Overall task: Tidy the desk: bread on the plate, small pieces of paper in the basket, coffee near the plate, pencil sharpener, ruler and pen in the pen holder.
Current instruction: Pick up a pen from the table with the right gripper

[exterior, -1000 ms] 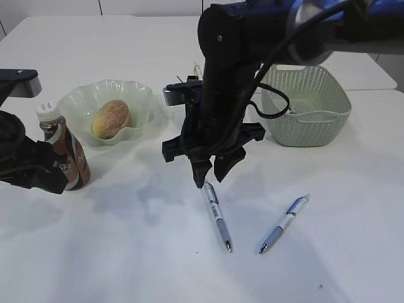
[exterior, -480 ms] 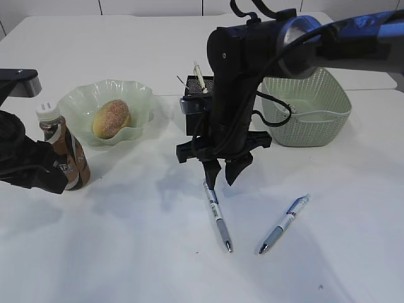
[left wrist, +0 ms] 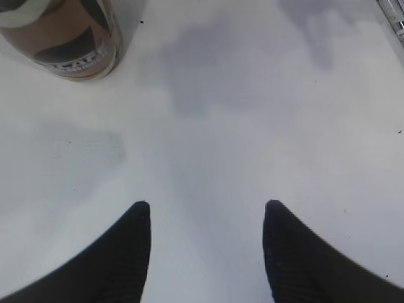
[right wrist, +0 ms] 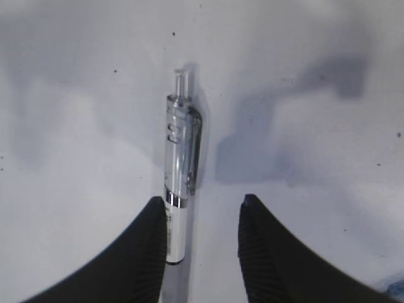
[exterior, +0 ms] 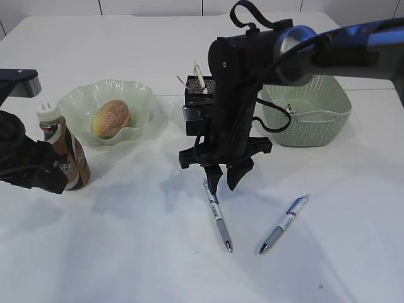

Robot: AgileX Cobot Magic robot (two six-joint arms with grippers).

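1. Pens: two lie flat on the white tabletop (exterior: 126, 252), nearest the camera. The clear-barrelled pen (exterior: 218, 218) sits centre, tip toward the near edge; the blue pen (exterior: 284, 224) lies to its right, well apart and angled.
2. Right hand (exterior: 222, 183) points straight down over the far, clicker end of the clear-barrelled pen. In the right wrist view the fingers (right wrist: 148, 249) stand narrowly apart and hold nothing; the pen's barrel runs just beside the left one, inside the gap. Cannot tell if they touch.
3. Left hand (left wrist: 205, 214) is at the left edge, fingers spread wide over bare tabletop, gripping nothing.
4. Coffee bottle (exterior: 63, 151) stands upright just right of the left arm and near the plate's near-left side. Only its base shows in the left wrist view.
5. Plate (exterior: 82, 101), pale green with a wavy rim, sits far left. The bread (exterior: 112, 118) lies in it.
6. Pen holder (exterior: 197, 101), black mesh, stands behind the right arm at centre, partly hidden; a thin pale stick pokes up from it.
7. Basket (exterior: 315, 120), light green weave, sits far right. Something small lies inside; too small to identify.
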